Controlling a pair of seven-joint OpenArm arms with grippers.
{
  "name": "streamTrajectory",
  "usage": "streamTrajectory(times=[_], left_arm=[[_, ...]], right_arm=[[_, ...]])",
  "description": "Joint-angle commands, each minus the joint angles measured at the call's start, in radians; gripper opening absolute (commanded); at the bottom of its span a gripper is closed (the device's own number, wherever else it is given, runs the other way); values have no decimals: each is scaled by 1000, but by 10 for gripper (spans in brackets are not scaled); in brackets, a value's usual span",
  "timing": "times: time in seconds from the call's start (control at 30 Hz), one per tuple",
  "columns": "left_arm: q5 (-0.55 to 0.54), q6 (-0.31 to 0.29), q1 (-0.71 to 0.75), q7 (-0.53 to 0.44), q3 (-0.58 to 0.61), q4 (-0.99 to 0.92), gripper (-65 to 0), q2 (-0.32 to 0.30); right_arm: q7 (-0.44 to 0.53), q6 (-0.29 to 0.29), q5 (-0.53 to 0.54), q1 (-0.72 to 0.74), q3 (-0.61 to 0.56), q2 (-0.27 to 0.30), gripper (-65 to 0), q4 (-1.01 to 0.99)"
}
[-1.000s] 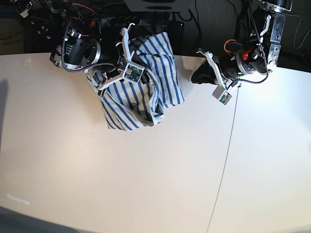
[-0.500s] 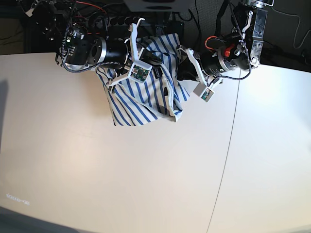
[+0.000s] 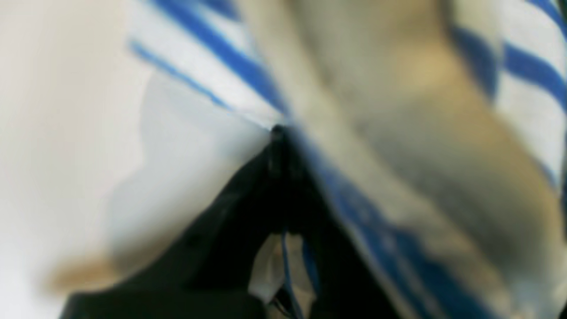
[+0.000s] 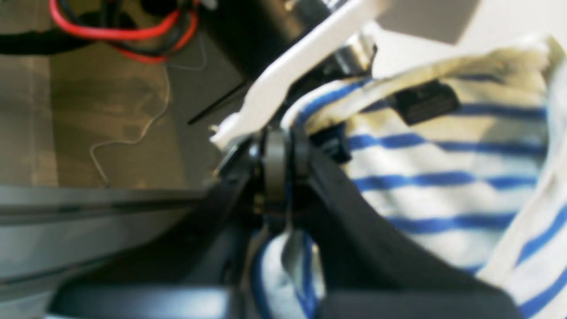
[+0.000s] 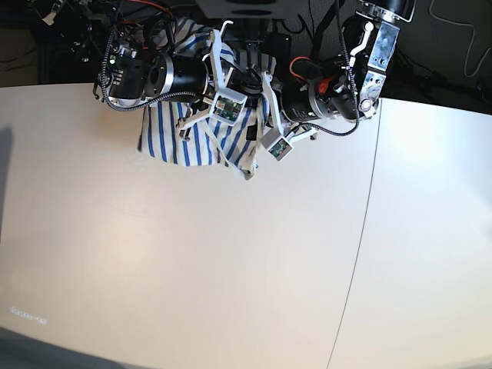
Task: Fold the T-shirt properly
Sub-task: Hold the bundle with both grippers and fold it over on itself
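Note:
The T-shirt (image 5: 173, 142), cream-white with blue stripes, hangs bunched in a heap at the back edge of the table (image 5: 192, 261), between the two arms. My right gripper (image 5: 244, 77) comes in from the left of the base view. It is shut on a fold of the cloth (image 4: 443, 177) near the neckline, whose dark label (image 4: 423, 102) shows. My left gripper (image 5: 257, 106) reaches in from the right, close to the other. Its black fingertips (image 3: 278, 133) are pinched on striped fabric (image 3: 522, 79). The lower part of the shirt dangles onto the table.
A thin seam (image 5: 361, 231) runs down the white table on the right side. Behind the back edge lie dark equipment and red and black cables (image 4: 110, 26). The two arm bodies and their white camera brackets (image 5: 278, 146) crowd the shirt.
The left arm has swung leftwards until its gripper sits close to the right one. The shirt has been drawn up and back, from a spread lump into a tighter hanging bunch.

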Motion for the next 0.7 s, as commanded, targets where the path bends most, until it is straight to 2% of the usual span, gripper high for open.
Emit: streamTrajectory(times=[0.0, 0.4, 0.5, 0.67], left_arm=[[-11, -10, -16, -11, 1, 11, -650, 10], [-12, -10, -32, -11, 2, 11, -650, 46], [-11, -10, -32, -11, 2, 11, -650, 50], [-16, -10, -39, -11, 2, 11, -650, 61]], right_arm=[[22, 51, 13, 7, 1, 3, -650, 19], [15, 48, -119, 12, 2, 3, -650, 17], [16, 48, -170, 12, 3, 3, -583, 12], [18, 41, -218, 32, 54, 3, -584, -77]])
